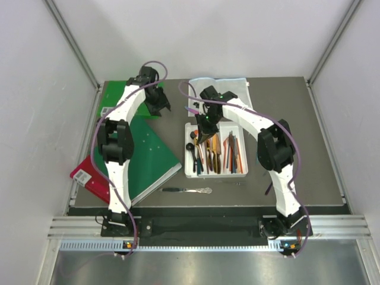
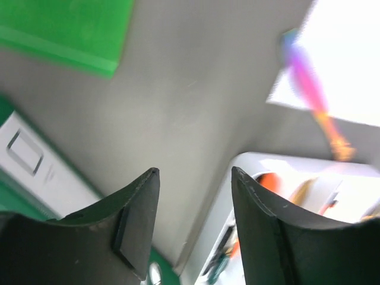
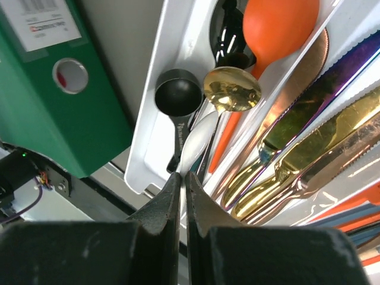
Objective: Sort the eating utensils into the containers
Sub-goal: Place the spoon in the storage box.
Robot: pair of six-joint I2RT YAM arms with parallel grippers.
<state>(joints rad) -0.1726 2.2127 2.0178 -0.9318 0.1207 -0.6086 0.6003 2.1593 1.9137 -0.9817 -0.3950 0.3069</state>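
The right gripper [image 3: 181, 181] has its tips pressed tight together in the low middle of the right wrist view, right at the end of the white spoon [image 3: 199, 139]. I cannot tell if they nip it or just touch it. That spoon lies in the left slot of the tray [image 3: 147, 127], next to a black scoop [image 3: 178, 93], a gold spoon [image 3: 231, 89] and an orange spoon [image 3: 282, 24]. Knives [image 3: 332, 130] fill the middle slot. The left gripper [image 2: 195, 178] is part open with nothing in it, over bare table [image 2: 196, 89]. A rainbow piece [image 2: 309, 77] lies on a white sheet [image 2: 350, 59] in the upper right of that view, outside the tray. A silver knife [image 1: 187, 190] lies on the table below the tray in the top view. I think the job is nearly done, and the rainbow piece looks like the next pick for the left gripper. To do it well, it should set its tips across the thin handle, come straight down, and close near the middle so the piece does not tip. The right one should lift straight up so it drags no spoons out.
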